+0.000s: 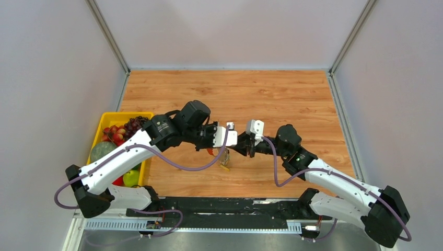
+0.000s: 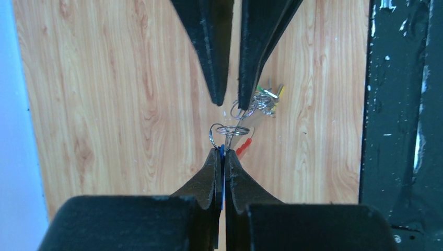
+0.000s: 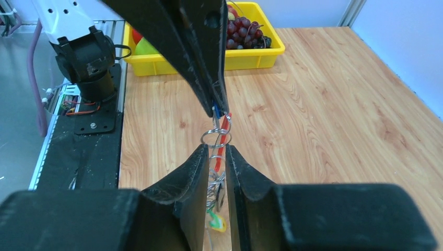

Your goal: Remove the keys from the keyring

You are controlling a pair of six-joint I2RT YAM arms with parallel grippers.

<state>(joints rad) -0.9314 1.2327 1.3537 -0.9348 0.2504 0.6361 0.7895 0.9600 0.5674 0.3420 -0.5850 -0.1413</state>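
No small coloured-head silver keys [image 2: 267, 98] off silvery red-clip keyring [image 2: 230, 130] yet. L end effector [image 2: 223, 152] clamped on blue key head [image 2: 222, 149]; R end effector [image 2: 230, 103] ajar, grip unclear.

**Small silvery metal keyring [image 2: 230, 130] with a curved bright red clip [image 2: 243, 147], held in the air above the wooden table [image 2: 104, 104], the tiny colour-headed metal keys [image 2: 266, 98] still on it.**

A blue plastic key head [image 3: 214, 110] shows only as a thin sliver, pinched in the shut jaws of the left gripper [image 2: 223, 153]. The wire ring sits just past those tips, and the red clip slants away beside it. From the ring, linked silver loops lead to the bunch of keys, with green and yellow heads showing. The bunch hangs under the slightly parted jaws of the right gripper [image 3: 217, 154]. Whether those jaws touch the loops cannot be told.
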